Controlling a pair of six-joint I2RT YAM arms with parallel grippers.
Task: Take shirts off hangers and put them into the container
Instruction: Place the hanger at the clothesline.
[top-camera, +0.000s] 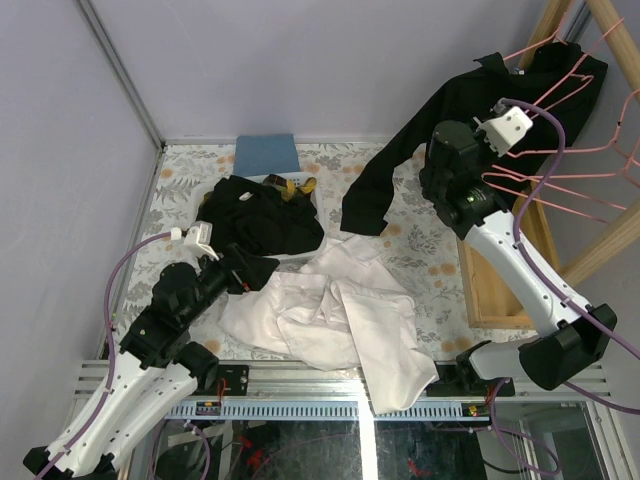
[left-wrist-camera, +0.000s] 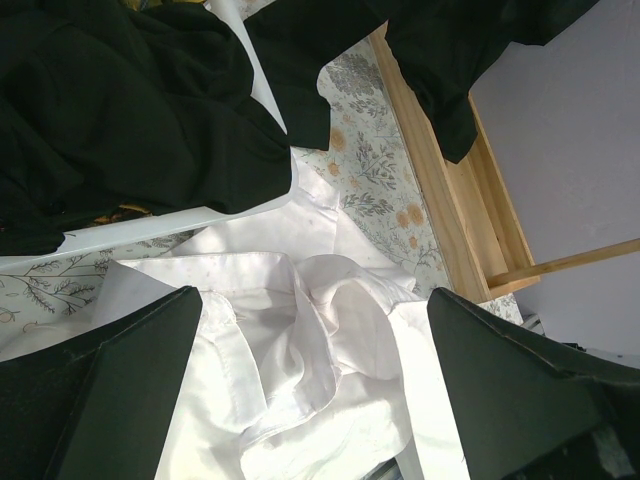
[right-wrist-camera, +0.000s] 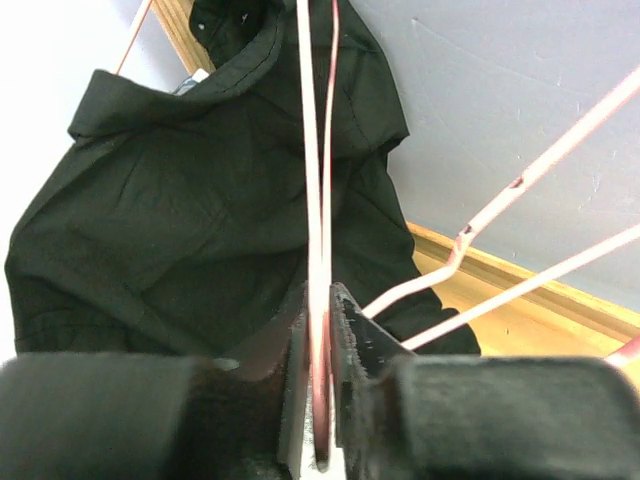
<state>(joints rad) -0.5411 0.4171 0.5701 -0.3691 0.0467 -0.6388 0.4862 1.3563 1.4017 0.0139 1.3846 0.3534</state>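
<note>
Right hand (right-wrist-camera: 320, 340) pinches one pink hanger (right-wrist-camera: 311, 150) by one black shirt (right-wrist-camera: 170, 220); left hand (left-wrist-camera: 310, 310) spread above one white shirt (left-wrist-camera: 300, 420).

Both the left arm (top-camera: 160, 330) and the right arm (top-camera: 510, 255) pair glossy white link shells with bulky black joint housings, a purple cable (top-camera: 112, 295) looping beside each, a small white camera block (top-camera: 507, 126) at the wrist, and matte black jaws.

High rear overview of the table (top-camera: 420, 250); close wrist views, white shirt (top-camera: 330, 320) common to overview and left.
</note>
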